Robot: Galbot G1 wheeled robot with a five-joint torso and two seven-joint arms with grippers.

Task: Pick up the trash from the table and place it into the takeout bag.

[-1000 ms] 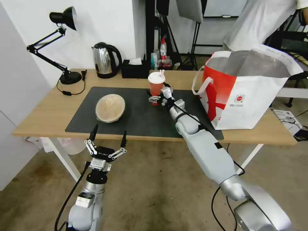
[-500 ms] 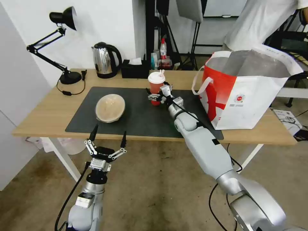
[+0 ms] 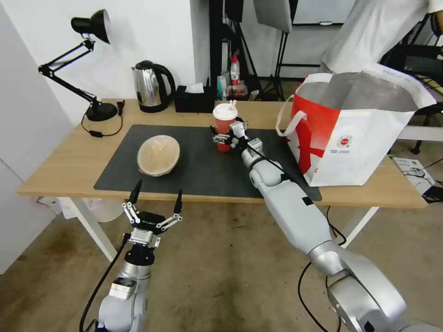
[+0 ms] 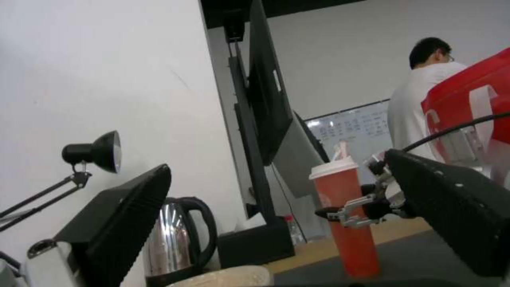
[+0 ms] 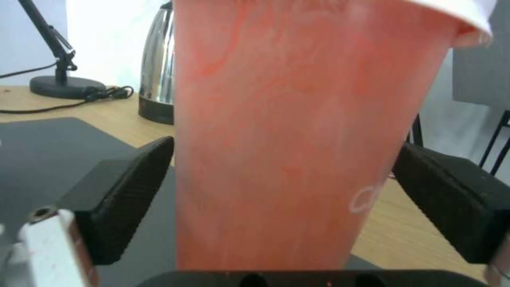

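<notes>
Right gripper [image 3: 224,138] edged closer around red cup [image 3: 224,127], fingers spread, left gripper [image 3: 156,196] spread, idle.

Tabletop [image 3: 60,170]: spanned the frame's middle, carrying a mat [image 3: 198,170].
Lidded bowl [image 3: 158,155]: left of centre on the mat.
Cup [image 3: 224,125]: centre, on the mat, between the right gripper's [image 3: 224,139] fingers [image 5: 125,199].
Takeout bag [image 3: 355,129]: right, on the tabletop.
Kettle [image 3: 151,86], tissue box [image 3: 194,99]: behind the mat.
Lamp [image 3: 87,64]: upper left.
Left gripper [image 3: 156,197]: lower left, before the tabletop edge.
</notes>
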